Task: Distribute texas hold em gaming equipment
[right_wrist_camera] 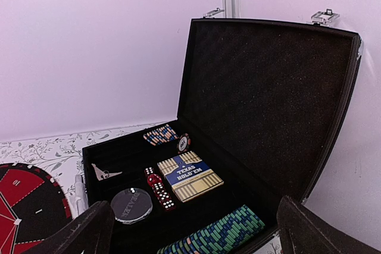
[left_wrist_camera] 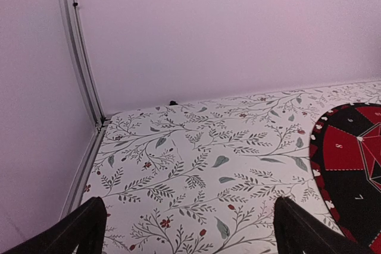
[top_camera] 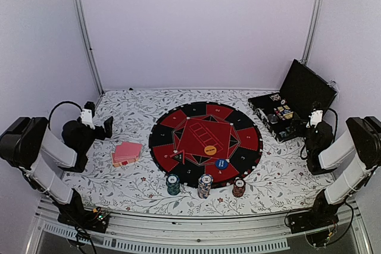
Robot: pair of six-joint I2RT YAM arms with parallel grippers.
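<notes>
Left gripper (left_wrist_camera: 189,227) and right gripper (right_wrist_camera: 193,230) are seen spread wide, empty; cards (top_camera: 126,153) should be pinched by edges, top first.

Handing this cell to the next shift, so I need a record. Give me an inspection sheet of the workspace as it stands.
Surface: floral cloth, round red-and-black mat at centre.
Job's things: green chip stack, white-edged chip stack, red chip stack by the mat's near edge; pink-backed cards left of the mat; orange disc, blue disc on the mat.
Clutter: open black case at right rear, holding chips, dice, card box.
Grippers: left gripper, right gripper both open, empty.
Cables: black cable loop above left arm.
Surroundings: plain walls, metal frame posts.
</notes>
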